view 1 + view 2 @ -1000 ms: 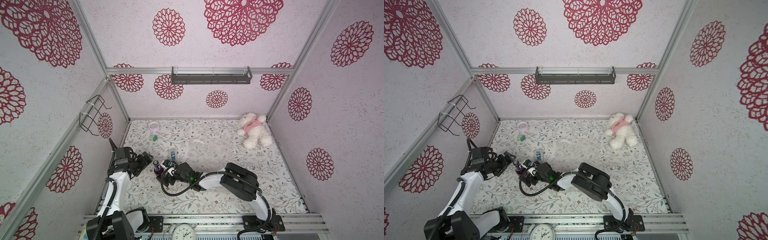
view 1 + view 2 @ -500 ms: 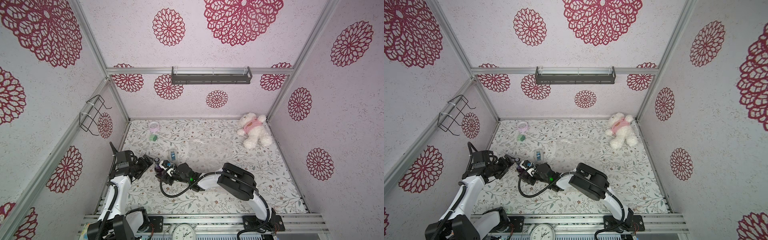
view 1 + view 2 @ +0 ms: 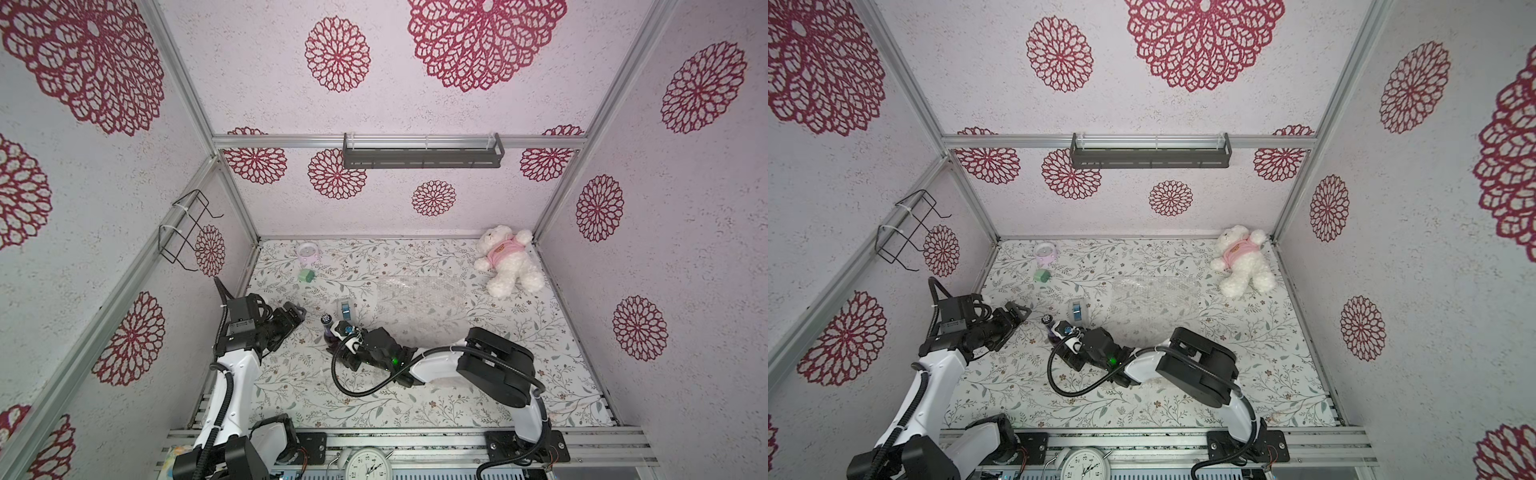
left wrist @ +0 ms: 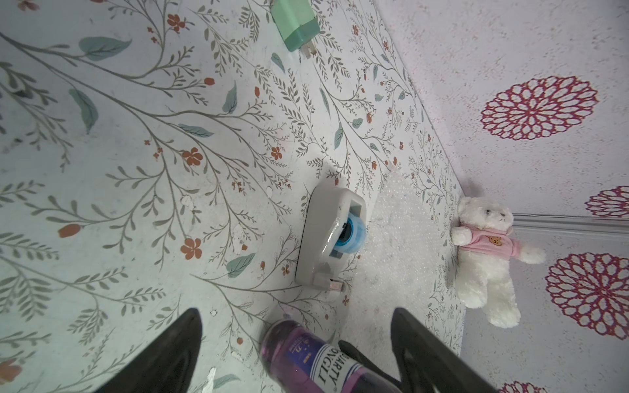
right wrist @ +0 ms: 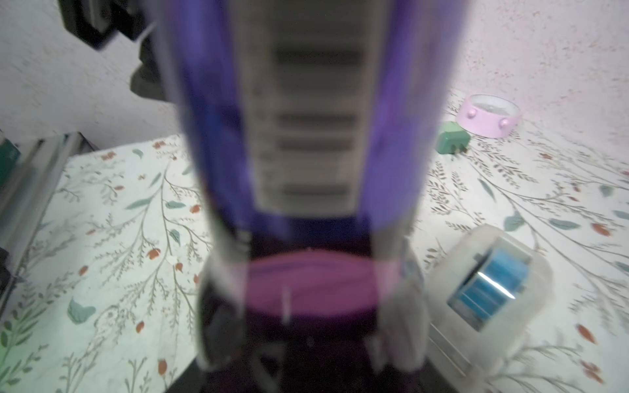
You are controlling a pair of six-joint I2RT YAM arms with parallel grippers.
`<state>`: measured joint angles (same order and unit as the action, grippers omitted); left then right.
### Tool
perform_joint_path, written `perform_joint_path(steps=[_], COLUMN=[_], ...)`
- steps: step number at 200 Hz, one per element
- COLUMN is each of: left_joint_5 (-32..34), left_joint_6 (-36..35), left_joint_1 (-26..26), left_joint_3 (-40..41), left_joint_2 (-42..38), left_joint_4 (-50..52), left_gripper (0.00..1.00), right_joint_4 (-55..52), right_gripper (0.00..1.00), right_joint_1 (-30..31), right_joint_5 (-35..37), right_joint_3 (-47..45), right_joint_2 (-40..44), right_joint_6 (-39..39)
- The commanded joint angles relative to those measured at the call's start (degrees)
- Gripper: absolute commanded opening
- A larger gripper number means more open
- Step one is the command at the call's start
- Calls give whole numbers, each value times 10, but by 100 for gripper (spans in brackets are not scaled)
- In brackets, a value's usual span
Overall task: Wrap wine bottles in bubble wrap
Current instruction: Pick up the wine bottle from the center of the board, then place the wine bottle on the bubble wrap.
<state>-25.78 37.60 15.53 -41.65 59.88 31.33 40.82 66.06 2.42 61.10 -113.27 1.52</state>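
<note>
Between the matt black fingers (image 4: 177, 347) of the right gripper (image 4: 296, 314), the wine bottle (image 4: 292, 343) is gleaming as smooth clear glass, its label (image 4: 332, 365) looking like glossy paper. Just ahead of the left gripper the tape dispenser (image 4: 323, 217) is showing sleek grey-white plastic (with a shiny blue roll (image 4: 350, 234)). Beyond it the bubble wrap (image 4: 401, 238) is lying clear and pebbly. Farther out the teddy bear (image 4: 483, 289) is looking fluffy, its pink shirt (image 4: 490, 243) soft cloth. The table cover (image 4: 136, 170) is looking smooth and matt.

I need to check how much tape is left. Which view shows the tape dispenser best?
The left wrist view: the tape dispenser is whole and sharp, its blue roll visible. The right wrist view blurs it beside the bottle; in both top views it is tiny.
</note>
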Motion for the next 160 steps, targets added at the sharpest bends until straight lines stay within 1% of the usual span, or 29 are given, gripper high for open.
perform_joint_path(steps=[1, 23, 48, 63, 75, 88, 104, 132, 160], left_joint_5=[-14, -16, -13, -11, -11, -9, -6, 0, 5], left_joint_6=[-16, -29, -42, -46, -47, -44, -41, -38, -38], left_joint_1=[2, -2, -8, -14, -21, -30, -44, -67, -80], left_joint_3=[-24, -40, -51, -53, -54, -53, -52, -54, -48], left_joint_2=[-6, -4, 3, 10, 14, 20, 28, 38, 40], left_joint_4=[12, 22, 26, 25, 21, 14, 7, 2, 1], left_gripper=[89, 89, 89, 89, 88, 88, 88, 88, 88], right_joint_4=[-154, -388, -620, -737, -809, -857, -879, -884, -918], right_gripper=[34, 33, 33, 33, 34, 34, 36, 38, 38], right_joint_1=[-10, -30, -50, -60, -65, -69, -73, -80, -94], right_joint_5=[60, 87, 126, 155, 178, 210, 248, 245, 255], right_joint_3=[58, 100, 137, 154, 159, 150, 121, 82, 88], right_joint_2=[123, 178, 216, 228, 234, 240, 245, 235, 192], right_joint_6=[93, 171, 246, 273, 290, 303, 317, 328, 311])
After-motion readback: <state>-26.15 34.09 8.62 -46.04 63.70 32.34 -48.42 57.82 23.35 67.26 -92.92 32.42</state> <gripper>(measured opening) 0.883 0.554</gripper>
